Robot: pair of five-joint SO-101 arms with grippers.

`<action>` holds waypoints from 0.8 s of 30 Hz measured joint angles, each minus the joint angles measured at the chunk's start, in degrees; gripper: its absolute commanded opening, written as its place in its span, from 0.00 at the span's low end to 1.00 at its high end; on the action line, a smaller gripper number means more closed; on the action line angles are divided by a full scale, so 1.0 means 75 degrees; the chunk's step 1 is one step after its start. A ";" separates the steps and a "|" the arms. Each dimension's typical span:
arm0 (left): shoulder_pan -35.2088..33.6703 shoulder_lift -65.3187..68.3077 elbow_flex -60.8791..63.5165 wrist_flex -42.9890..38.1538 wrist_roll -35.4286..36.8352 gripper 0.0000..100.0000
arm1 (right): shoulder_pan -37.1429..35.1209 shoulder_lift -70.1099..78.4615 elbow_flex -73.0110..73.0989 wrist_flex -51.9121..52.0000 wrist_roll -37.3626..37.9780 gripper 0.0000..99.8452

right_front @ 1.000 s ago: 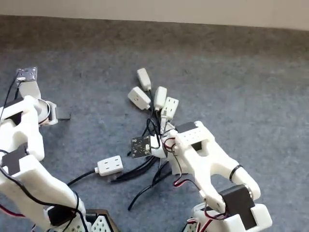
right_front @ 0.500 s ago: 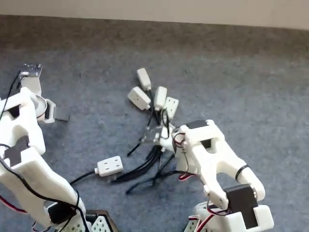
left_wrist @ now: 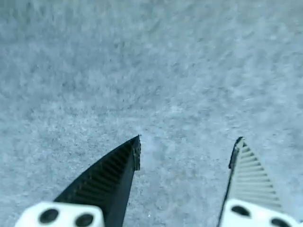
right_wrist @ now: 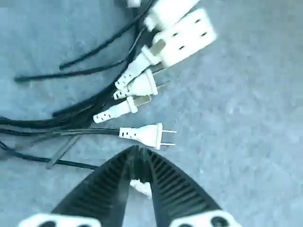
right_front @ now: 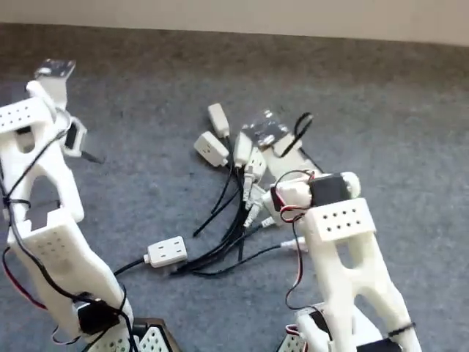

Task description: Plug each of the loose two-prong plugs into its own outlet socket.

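Note:
Several white outlet sockets [right_front: 211,149] fan out mid-carpet on black cords, and another socket [right_front: 166,251] lies alone nearer the front. The closest fan socket [right_wrist: 184,33] sits just beyond several loose white two-prong plugs [right_wrist: 144,135] lying side by side. My right gripper [right_wrist: 137,150] is right behind the nearest plug, fingertips together. A white plug [right_wrist: 141,187] lies on the carpet below the fingers, and its cord [right_front: 242,257] trails left. My left gripper [left_wrist: 188,142] hangs open over bare carpet at the far left [right_front: 73,139], with nothing between its fingers.
Black cords [right_front: 220,242] tangle between the two arms and run toward the front. Grey carpet [right_front: 396,117] lies open to the right and behind the sockets. A pale wall strip [right_front: 293,15] borders the far edge.
My right arm lifted from the cord tangle and moved farther away. The left arm rose and moved slightly farther away.

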 measured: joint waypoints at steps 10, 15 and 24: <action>0.0352 0.0000 -0.1172 0.1090 -0.0012 0.31 | 0.0750 -0.0141 0.0785 -0.0047 0.1512 0.01; 0.0117 0.0000 -0.1172 0.1114 -0.0023 0.31 | 0.0610 -0.0141 0.3294 -0.0903 0.5064 0.10; 0.0082 0.0000 -0.1172 0.1114 -0.0023 0.31 | 0.0492 -0.0152 0.3856 -0.1969 0.5720 0.24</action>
